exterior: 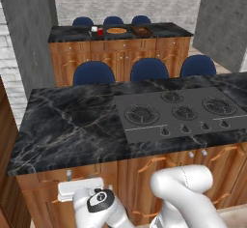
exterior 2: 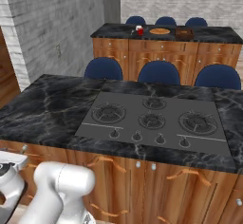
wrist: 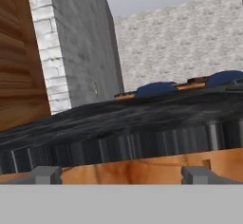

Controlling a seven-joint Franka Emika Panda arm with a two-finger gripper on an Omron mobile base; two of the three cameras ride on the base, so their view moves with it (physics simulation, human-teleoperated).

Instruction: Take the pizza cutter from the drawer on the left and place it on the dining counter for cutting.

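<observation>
Marble-topped and veined in white, the island point(exterior: 72, 125) with the gas cooktop point(exterior: 178, 113) stands directly in front of the base, its wooden cabinet fronts facing the arm. Nearest of all, the gripper point(exterior: 79, 189) hangs low at the island's left front, pressed up close to the drawer point(exterior: 48, 176) just under the counter edge, beside its small round silver knob point(exterior: 69, 174). In the hand view the two finger tips point(wrist: 46, 174) stand well apart against the wood of the drawer front, so the hand is open and holds nothing. The arm folds down from a raised elbow point(exterior: 183, 183) at the lower right, with the wrist turned to aim the hand level at the cabinet face.

The pizza cutter cannot be seen; I judge it lies inside the drawer, which looks closed or nearly so. The main risk is that the open fingers sit off the knob, so a closing grasp could miss it or slip, leaving the drawer shut. A hard push forward could also jam the hand against the wood.

Beyond the island stand blue stools point(exterior: 149, 70), and farther still the dining counter point(exterior: 67, 33), well apart from the arm, carries a pizza point(exterior: 116, 30).
</observation>
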